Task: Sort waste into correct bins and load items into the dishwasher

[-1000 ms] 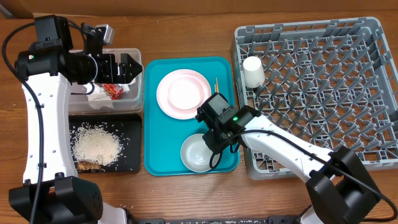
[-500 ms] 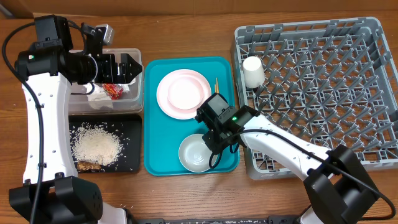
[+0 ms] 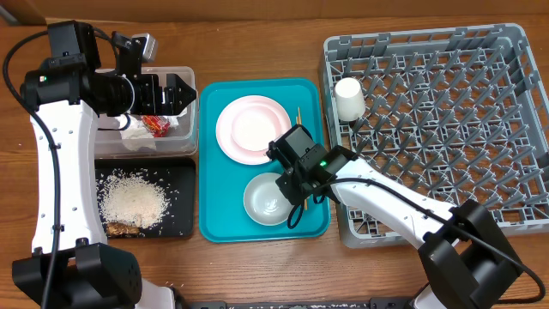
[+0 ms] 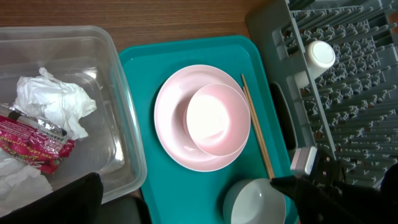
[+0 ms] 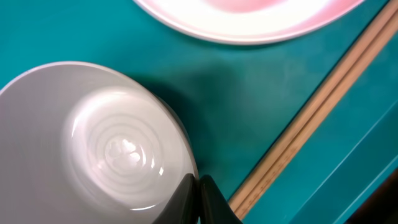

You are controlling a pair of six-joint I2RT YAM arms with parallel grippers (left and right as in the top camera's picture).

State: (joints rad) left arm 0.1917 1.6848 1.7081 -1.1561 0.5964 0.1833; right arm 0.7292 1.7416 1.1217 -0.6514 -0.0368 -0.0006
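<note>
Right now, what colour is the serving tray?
Teal; the tray shows best in the left wrist view.

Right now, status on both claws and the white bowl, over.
Left claw open over tub. Right claw shut on bowl rim, above tray. Chopsticks lie close beside.

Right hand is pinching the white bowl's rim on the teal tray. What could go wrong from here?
The right hand grips the white bowl at one thin spot of rim, so it may pivot or slip when lifted. The chopsticks lie right beside the hand and could get dragged. The white cup sits in a corner of the rack; a swinging bowl might knock it.
</note>
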